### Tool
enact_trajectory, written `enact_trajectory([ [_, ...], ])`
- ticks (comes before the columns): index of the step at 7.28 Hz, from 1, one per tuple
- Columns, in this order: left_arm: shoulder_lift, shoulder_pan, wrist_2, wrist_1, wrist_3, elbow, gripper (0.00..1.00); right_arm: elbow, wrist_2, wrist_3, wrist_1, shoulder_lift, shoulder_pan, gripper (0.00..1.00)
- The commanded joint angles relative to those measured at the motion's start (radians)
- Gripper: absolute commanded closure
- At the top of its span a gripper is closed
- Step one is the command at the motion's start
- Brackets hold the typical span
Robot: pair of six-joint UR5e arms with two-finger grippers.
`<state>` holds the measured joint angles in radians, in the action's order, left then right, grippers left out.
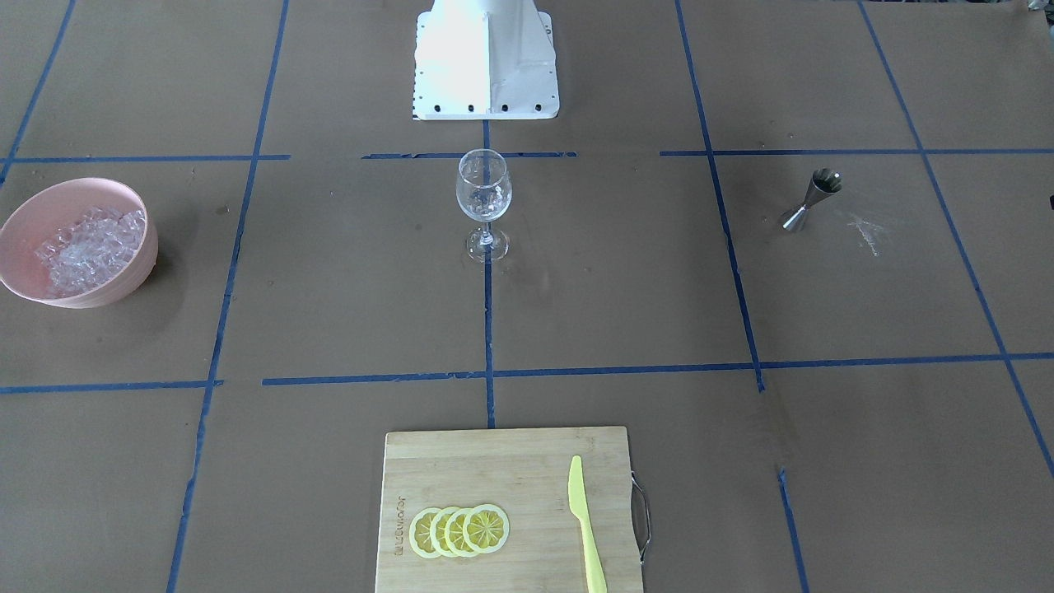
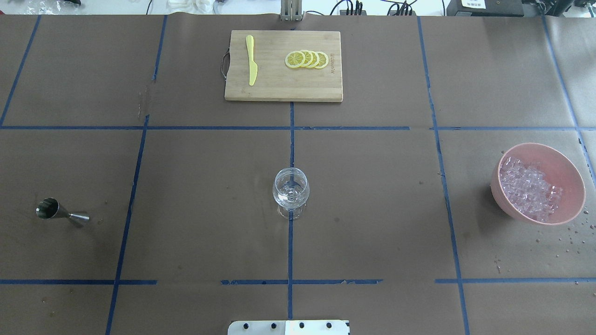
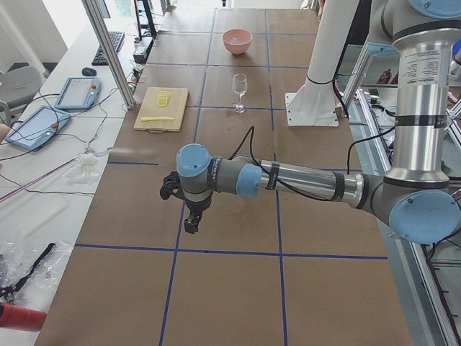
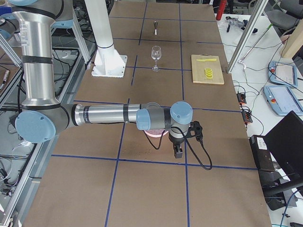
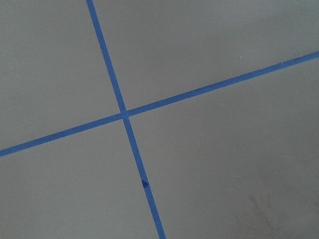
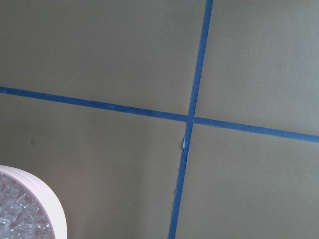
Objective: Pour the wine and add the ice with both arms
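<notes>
Glossy clear ice [image 2: 531,188] heaped in round pink bowl [image 2: 569,171]. Small, dark left jaws and right jaws: cannot tell if spread.

Cutting board [image 1: 510,469] brand stamp (illegible).

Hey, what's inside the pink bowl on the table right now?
The round pink bowl holds a heap of small, clear, glossy ice chunks, piled toward one side, with part of the inner wall bare. The bowl's bottom under the heap is covered and cannot be seen.
</notes>
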<state>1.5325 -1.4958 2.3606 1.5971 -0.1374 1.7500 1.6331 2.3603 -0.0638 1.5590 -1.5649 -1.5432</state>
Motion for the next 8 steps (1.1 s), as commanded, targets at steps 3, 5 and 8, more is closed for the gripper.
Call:
enact_trajectory([
  [3, -0.002, -0.003, 0.008, 0.009, 0.016, -0.027, 0.0, -0.036, 0.01, 0.01, -0.179, -0.049, -0.001, 0.0],
  [5, -0.009, -0.003, 0.006, 0.088, 0.018, -0.027, 0.0, -0.03, 0.077, 0.051, -0.223, -0.058, 0.002, 0.0],
  [8, -0.008, -0.001, 0.008, 0.244, 0.018, 0.0, 0.0, -0.029, 0.123, 0.065, -0.238, -0.057, 0.029, 0.0],
])
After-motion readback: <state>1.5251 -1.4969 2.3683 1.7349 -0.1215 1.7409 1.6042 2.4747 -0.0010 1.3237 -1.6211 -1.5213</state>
